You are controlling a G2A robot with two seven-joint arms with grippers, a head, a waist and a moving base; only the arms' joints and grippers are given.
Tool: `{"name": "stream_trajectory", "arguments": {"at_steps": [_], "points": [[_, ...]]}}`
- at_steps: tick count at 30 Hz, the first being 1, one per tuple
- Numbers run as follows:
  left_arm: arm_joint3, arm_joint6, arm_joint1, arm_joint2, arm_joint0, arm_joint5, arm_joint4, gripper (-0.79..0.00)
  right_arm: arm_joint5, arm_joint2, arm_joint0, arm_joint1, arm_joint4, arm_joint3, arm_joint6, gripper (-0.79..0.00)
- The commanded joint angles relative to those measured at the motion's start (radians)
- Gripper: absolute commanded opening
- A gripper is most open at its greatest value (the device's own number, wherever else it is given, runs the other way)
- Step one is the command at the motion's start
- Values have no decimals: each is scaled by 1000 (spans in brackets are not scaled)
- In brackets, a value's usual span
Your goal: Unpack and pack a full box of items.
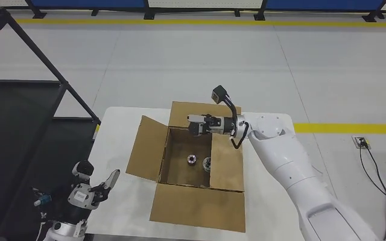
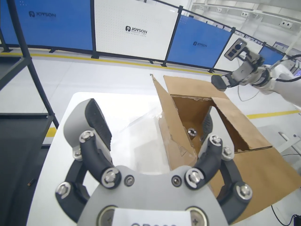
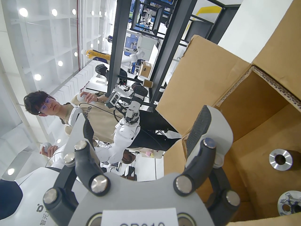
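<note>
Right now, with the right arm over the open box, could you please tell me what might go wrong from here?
1. The right gripper, fingers open, hangs over the cardboard box's far rim. Descending, it could catch the side flap and shift the box.
2. The metal cylinder and the other metal part lie close together on the box floor, so grasping one might knock the other.

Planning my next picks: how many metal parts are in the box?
2. One metal cylinder sits on the box floor near the middle; the other metal part lies beside it, nearer the right arm. The box walls may hide more.
</note>
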Motion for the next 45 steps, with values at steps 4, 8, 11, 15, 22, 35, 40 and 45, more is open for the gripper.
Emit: {"name": "stream_trajectory", "arguments": {"at_steps": [4,8,11,15,22,35,40,45], "points": [[-92,-127,8,43,-47,-133,-13,0,-56,84,-38,47,-35,-59,-18,0],[-82,-321,14,185,-153,-220,-50,0,-74,185,-132,101,-80,-178,-40,0],[-33,-472,13,320,-266,-254,-107,0,-60,281,-249,144,-119,-319,-70,0],[77,-601,1,473,-438,-212,-189,0,-12,421,-444,193,-154,-541,-110,0],[146,-682,-9,539,-546,-143,-228,0,49,551,-643,226,-173,-732,-168,0],[355,-847,-33,650,-708,19,-478,0,-12,598,-673,240,-71,-741,-133,0],[466,-900,-57,736,-807,54,-586,0,-31,633,-694,251,-39,-737,-121,0],[577,-923,-81,811,-899,53,-645,0,-62,665,-730,262,-11,-755,-122,0]]}}
